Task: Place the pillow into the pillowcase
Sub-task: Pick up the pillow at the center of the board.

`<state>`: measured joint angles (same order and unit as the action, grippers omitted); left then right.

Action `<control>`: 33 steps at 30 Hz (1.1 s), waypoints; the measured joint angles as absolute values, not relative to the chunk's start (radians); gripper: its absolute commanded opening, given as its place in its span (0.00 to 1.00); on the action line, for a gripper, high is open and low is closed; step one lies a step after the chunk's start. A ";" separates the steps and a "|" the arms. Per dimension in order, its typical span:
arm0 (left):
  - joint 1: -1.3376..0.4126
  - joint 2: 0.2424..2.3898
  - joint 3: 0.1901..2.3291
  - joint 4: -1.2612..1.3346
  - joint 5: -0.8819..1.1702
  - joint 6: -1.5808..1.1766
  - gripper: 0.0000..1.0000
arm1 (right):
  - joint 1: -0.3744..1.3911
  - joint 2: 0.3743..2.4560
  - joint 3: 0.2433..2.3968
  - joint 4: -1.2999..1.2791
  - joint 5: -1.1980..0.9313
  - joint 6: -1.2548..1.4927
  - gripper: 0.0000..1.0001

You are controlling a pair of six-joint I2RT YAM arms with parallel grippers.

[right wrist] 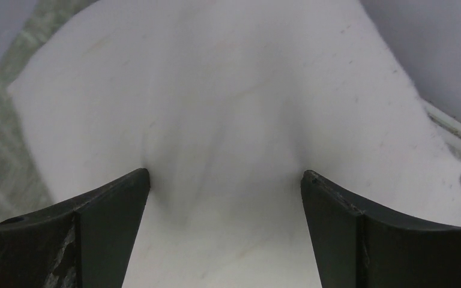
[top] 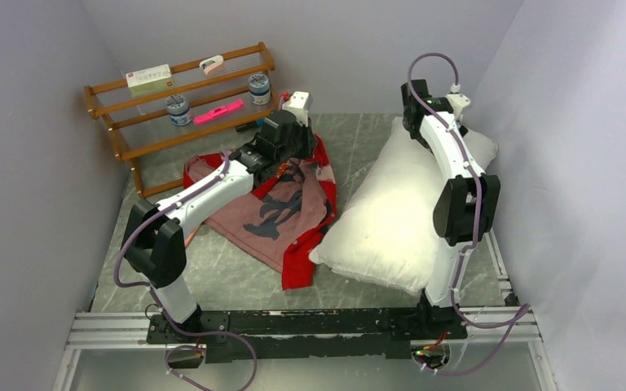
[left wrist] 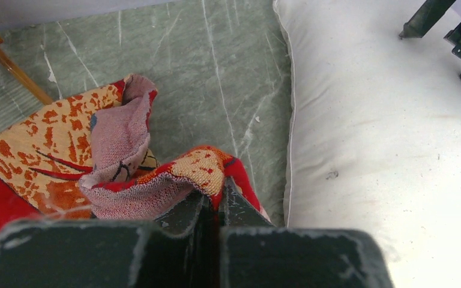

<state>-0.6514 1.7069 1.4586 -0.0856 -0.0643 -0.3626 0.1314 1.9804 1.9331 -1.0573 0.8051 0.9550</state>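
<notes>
The white pillow [top: 399,212] lies on the right half of the table; it also fills the right wrist view [right wrist: 228,108] and the right of the left wrist view [left wrist: 390,132]. The red pillowcase [top: 281,208] lies crumpled left of it, paler reverse up. My left gripper [left wrist: 219,198] is shut on a raised fold of the pillowcase [left wrist: 156,180] at its far edge [top: 289,151]. My right gripper [right wrist: 225,180] is open, its fingertips [right wrist: 138,180] pressed into the pillow's far end [top: 424,114].
A wooden rack [top: 179,102] stands at the back left with two jars, a pink item and a white box on it. Grey walls close in on the left, back and right. A rail [top: 293,326] runs along the near edge.
</notes>
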 measured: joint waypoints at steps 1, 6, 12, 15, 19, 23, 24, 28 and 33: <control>-0.651 1.707 1.456 -0.083 -0.064 -0.363 0.05 | 0.105 1.980 1.908 -1.031 0.797 0.935 0.95; -0.651 1.704 1.441 -0.073 -0.065 -0.364 0.05 | 0.045 1.948 1.723 -0.811 0.707 0.770 0.12; -0.638 1.706 1.445 -0.080 -0.046 -0.390 0.05 | 0.057 1.692 1.474 -0.517 0.531 0.512 0.00; -0.619 1.720 1.478 -0.098 -0.025 -0.414 0.05 | 0.093 1.554 1.455 -0.490 0.469 0.403 0.00; -0.593 1.723 1.486 -0.091 -0.009 -0.447 0.05 | 0.161 1.374 1.435 -0.420 0.360 0.252 0.00; -0.576 1.723 1.488 -0.095 -0.001 -0.463 0.05 | 0.164 1.241 1.420 -0.382 0.275 0.077 0.00; -0.575 1.723 1.489 -0.094 0.001 -0.465 0.05 | 0.162 1.230 1.434 -0.385 0.257 0.031 0.00; -0.575 1.723 1.489 -0.094 0.012 -0.465 0.05 | 0.159 1.244 1.527 -0.419 0.171 -0.153 0.00; -0.575 1.730 1.488 -0.052 0.036 -0.469 0.15 | 0.157 1.260 1.607 -0.490 0.112 -0.269 0.00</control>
